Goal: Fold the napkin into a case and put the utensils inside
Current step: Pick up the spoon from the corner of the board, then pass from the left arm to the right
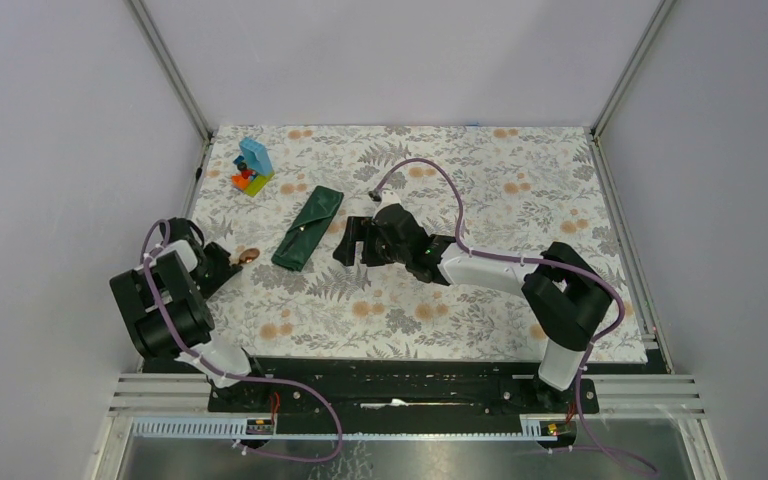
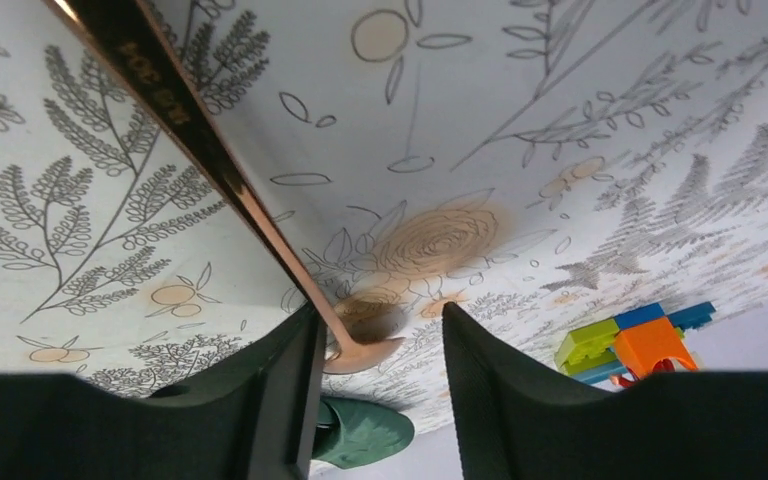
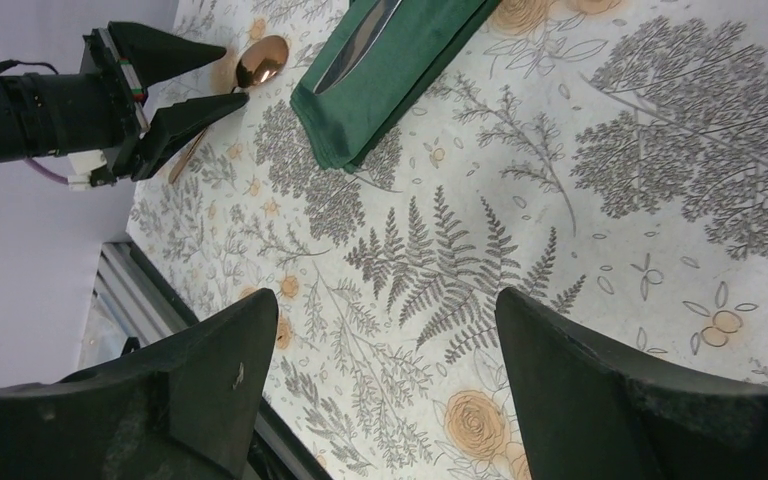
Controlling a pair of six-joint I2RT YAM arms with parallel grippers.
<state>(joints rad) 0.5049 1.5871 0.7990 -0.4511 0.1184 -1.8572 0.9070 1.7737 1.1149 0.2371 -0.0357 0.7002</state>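
Dark green case [image 1: 308, 228] lies on the floral table covering [image 1: 480, 190], its long axis running near-left to far-right. A silvery utensil [image 3: 360, 40] shows in its fold. A coppery spoon [image 2: 210, 150] passes between the half-parted jaws of the left gripper [image 2: 378, 315], bowl toward the case. The right gripper [image 3: 388, 300] stands wide and empty beside the case.

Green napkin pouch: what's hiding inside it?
One shiny utensil peeks out of a fold in the case. The rest of it is covered, so whether more pieces lie inside cannot be told.
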